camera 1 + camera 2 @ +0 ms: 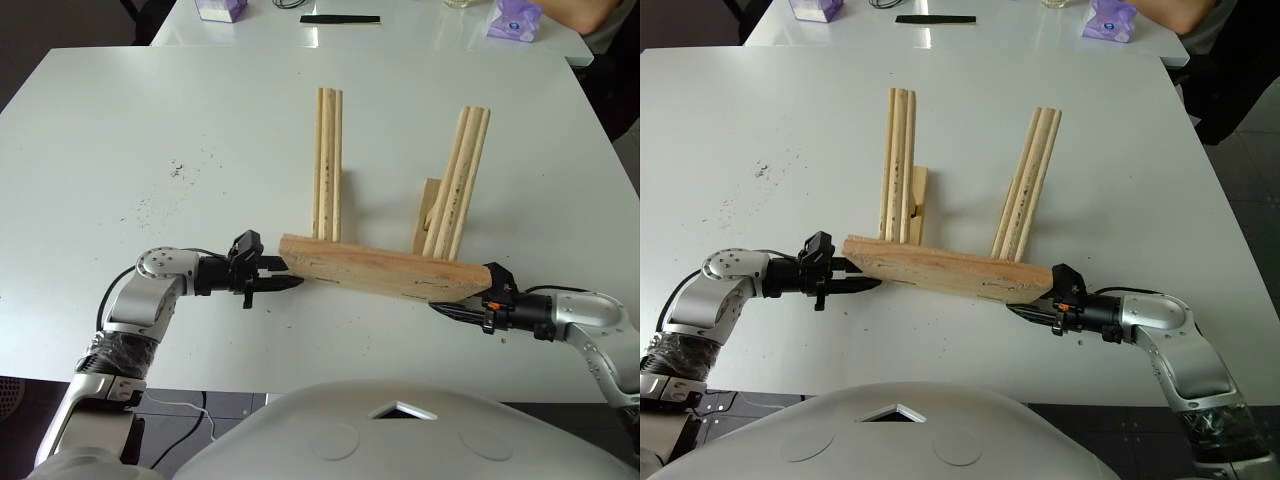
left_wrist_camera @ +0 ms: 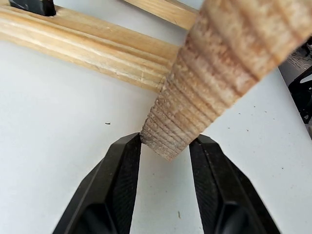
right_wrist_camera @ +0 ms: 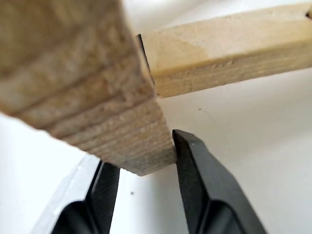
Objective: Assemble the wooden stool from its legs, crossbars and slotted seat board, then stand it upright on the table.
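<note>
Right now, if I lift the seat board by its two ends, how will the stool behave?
Probably stiff: the seat board is thick solid wood. Likely back-heavy: the legs reach far across the table, so they may sag. The left end effector and right end effector pinch only corners, so it could pivot or slip.

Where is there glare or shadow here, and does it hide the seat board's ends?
Left eye view: glare lies on the far table; the legs cast faint shadows on the near table. Left wrist view: the seat board is evenly lit at the left gripper. Right wrist view: its end face is shaded at the right gripper, yet visible.
</note>
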Tool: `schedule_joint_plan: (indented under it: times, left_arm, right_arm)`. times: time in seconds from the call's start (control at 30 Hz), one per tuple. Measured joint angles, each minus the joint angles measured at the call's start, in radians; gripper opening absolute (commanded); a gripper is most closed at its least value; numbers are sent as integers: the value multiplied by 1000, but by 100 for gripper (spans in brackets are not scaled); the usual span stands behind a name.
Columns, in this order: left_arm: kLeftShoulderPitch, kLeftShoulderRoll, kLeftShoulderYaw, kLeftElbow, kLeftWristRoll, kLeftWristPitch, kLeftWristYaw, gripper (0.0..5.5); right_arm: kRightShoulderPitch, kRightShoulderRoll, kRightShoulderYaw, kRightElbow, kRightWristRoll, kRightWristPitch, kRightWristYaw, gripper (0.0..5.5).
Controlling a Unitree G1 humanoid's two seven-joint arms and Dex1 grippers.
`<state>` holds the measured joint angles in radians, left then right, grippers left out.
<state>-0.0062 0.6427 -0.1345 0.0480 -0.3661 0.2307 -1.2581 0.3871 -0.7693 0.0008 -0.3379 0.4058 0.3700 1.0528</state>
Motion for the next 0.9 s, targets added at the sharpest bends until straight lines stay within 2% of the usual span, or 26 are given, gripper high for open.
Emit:
schedule_joint_plan:
  times: [0.13, 0.2, 0.33, 0.43, 0.57, 0.7, 0.9]
  left_arm:
    - [25, -16, 17, -106, 47, 50, 131, 152]
    - [27, -23, 39, -170, 70, 125, 251, 152]
    - [22, -12, 51, -269, 90, 307, 366, 152]
    - [6, 17, 31, -315, 78, 412, 360, 152]
    - [-55, 53, 31, -396, -73, 535, 255, 152]
    - [-106, 56, 67, -399, -168, 588, 219, 152]
    - [-85, 71, 67, -396, -203, 600, 166, 152]
  right_arm:
    - [5, 15, -76, -124, 103, 220, -125, 162]
    - [-12, 62, -110, -175, 187, 337, -220, 162]
    - [-54, 107, -234, -243, 298, 476, -384, 162]
    - [-81, 97, -247, -254, 351, 560, -417, 162]
    - [-120, 55, -298, -268, 598, 663, -339, 162]
    - [-171, 30, -316, -243, 836, 736, -337, 162]
    - [-194, -96, -280, -177, 1207, 769, -426, 162]
